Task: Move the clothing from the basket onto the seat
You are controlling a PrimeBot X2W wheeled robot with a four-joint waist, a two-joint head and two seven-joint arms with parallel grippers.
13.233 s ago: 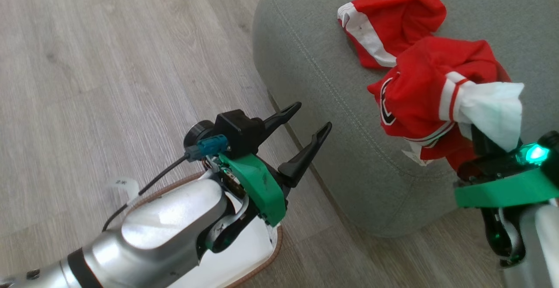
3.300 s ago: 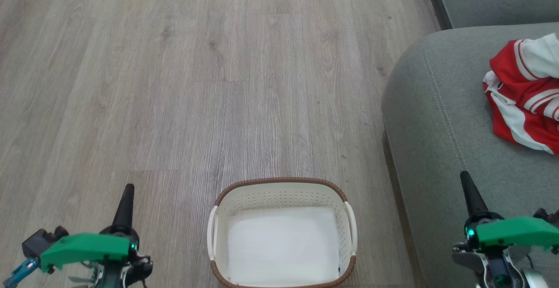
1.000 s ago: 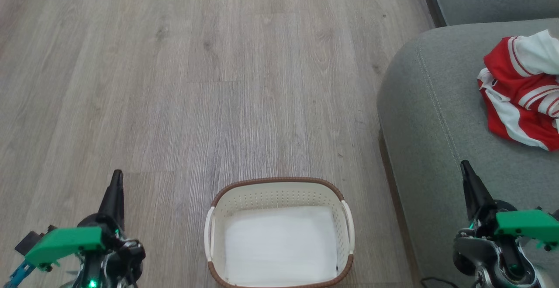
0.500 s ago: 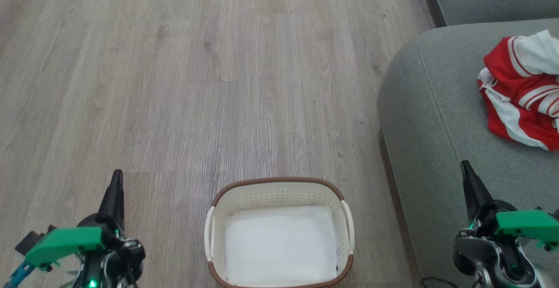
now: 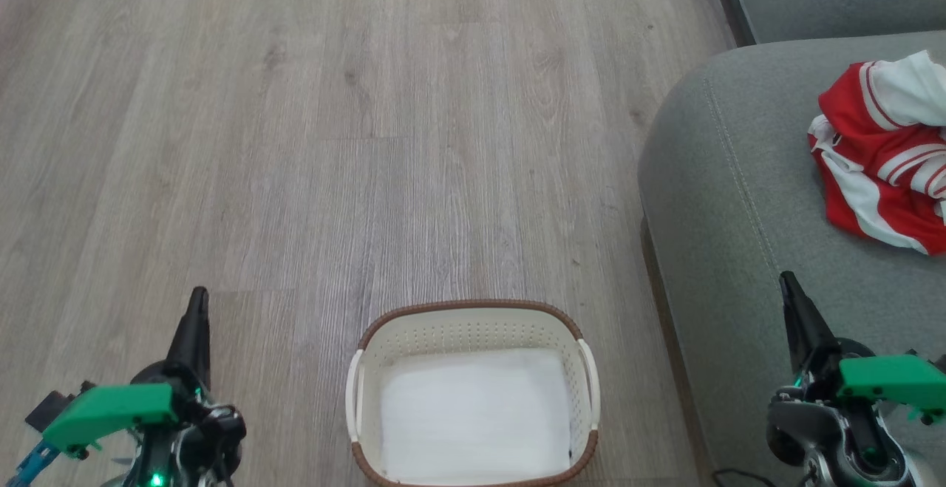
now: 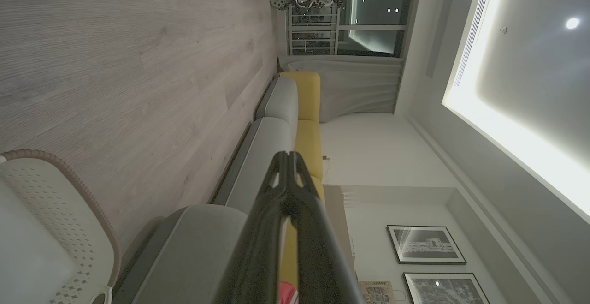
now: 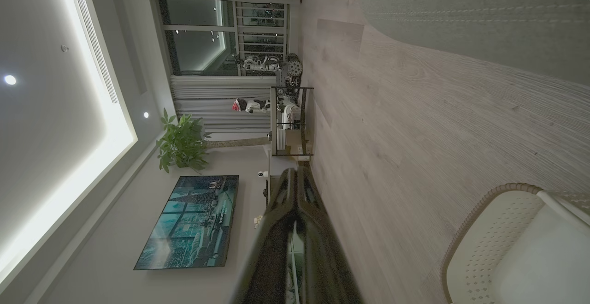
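Perforated plastic basket, shiny thin clothing, matt woven seat.

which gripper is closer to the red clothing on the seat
Right. The right gripper is by the seat, just short of the clothing; the left gripper is far off, past the basket.

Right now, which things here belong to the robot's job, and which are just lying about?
Job:
- red-and-white shiny jerseys, lying on the seat
- grey-green fabric sofa cushion
- cream perforated plastic basket, on the floor

Just about:
- pale wooden plank floor
- yellow sofa cushion
- wall-mounted flat television
- green potted plant
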